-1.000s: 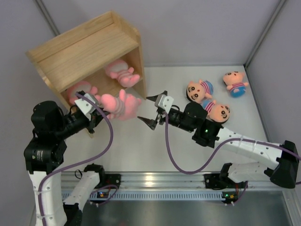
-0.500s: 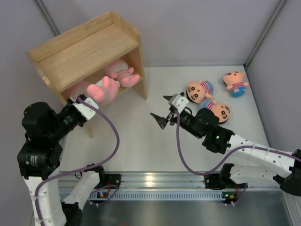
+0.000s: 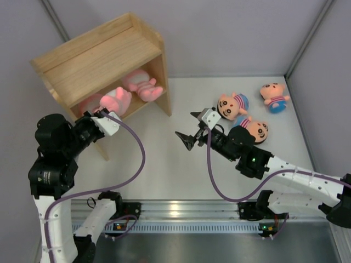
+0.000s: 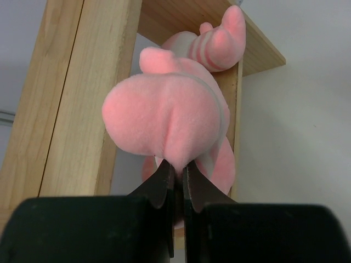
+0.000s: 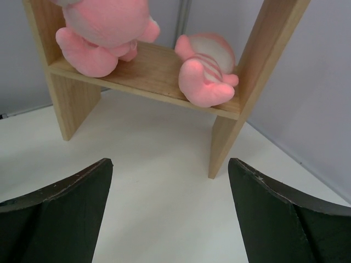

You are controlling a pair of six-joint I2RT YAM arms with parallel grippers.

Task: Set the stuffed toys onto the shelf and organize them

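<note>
Left gripper (image 4: 176, 167): I pinch pink toy (image 4: 164, 123), ahead at shelf (image 4: 71, 98).
Right gripper (image 3: 192, 127): my jaws spread, hovering.
Change: pink toy farther into shelf.

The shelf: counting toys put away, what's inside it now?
One pink striped toy lies on its board; the left gripper holds a second toy at the opening. A third pink shape is mostly hidden under the shelf top.

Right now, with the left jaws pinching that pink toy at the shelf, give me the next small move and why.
Probably ease the left jaws a little deeper into the shelf before releasing. They are shut on the pink plush toy, whose feet sit at the board's front edge in the right wrist view; the striped pink toy beside it lies apart.
</note>
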